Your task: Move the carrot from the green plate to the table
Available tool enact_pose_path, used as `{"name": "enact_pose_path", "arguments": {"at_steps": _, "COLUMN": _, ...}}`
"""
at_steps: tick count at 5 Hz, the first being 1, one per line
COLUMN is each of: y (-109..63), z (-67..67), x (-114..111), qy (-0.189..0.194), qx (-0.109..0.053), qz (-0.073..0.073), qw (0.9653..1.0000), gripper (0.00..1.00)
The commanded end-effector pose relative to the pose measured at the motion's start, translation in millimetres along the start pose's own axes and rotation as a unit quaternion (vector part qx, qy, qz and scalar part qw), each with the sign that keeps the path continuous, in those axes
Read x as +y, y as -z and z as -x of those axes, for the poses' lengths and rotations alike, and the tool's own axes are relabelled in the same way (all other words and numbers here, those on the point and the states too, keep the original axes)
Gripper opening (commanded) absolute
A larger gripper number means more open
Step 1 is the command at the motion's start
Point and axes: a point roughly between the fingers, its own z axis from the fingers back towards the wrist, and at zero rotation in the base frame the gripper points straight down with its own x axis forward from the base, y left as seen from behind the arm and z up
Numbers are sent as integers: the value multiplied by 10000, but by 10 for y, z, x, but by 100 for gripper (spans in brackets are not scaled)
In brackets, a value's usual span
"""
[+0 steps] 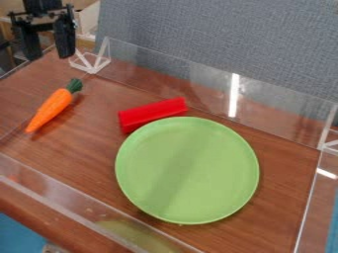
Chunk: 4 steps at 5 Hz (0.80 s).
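The orange carrot (50,107) lies on the reddish-brown table (79,148) at the left, its dark green top pointing up and to the right. It is well apart from the green plate (187,169), which sits bare at centre right. My gripper (43,40) hangs at the top left corner, above and behind the carrot. Its two black fingers (62,41) stand apart with nothing between them.
A red rectangular block (153,114) lies just behind the plate's upper left rim. Clear acrylic walls (199,84) border the tabletop on all sides. A grey panel stands behind the back wall.
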Motion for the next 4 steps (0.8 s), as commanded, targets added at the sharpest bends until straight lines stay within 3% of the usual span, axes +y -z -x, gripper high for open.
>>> {"name": "enact_pose_path", "arguments": {"at_steps": 1, "y": -257, "z": 73, "x": -208, "qy": 217, "qx": -244, "qz": -264, "qw": 9991, "gripper": 100}}
{"name": "enact_pose_path", "arguments": {"at_steps": 3, "y": -30, "z": -20, "x": 48, "qy": 414, "qx": -18, "qz": -355, "qw": 9985, "gripper": 100}}
{"name": "enact_pose_path", "arguments": {"at_steps": 4, "y": 50, "z": 41, "x": 139, "qy": 503, "qx": 83, "qz": -327, "qw": 9982, "gripper": 100}}
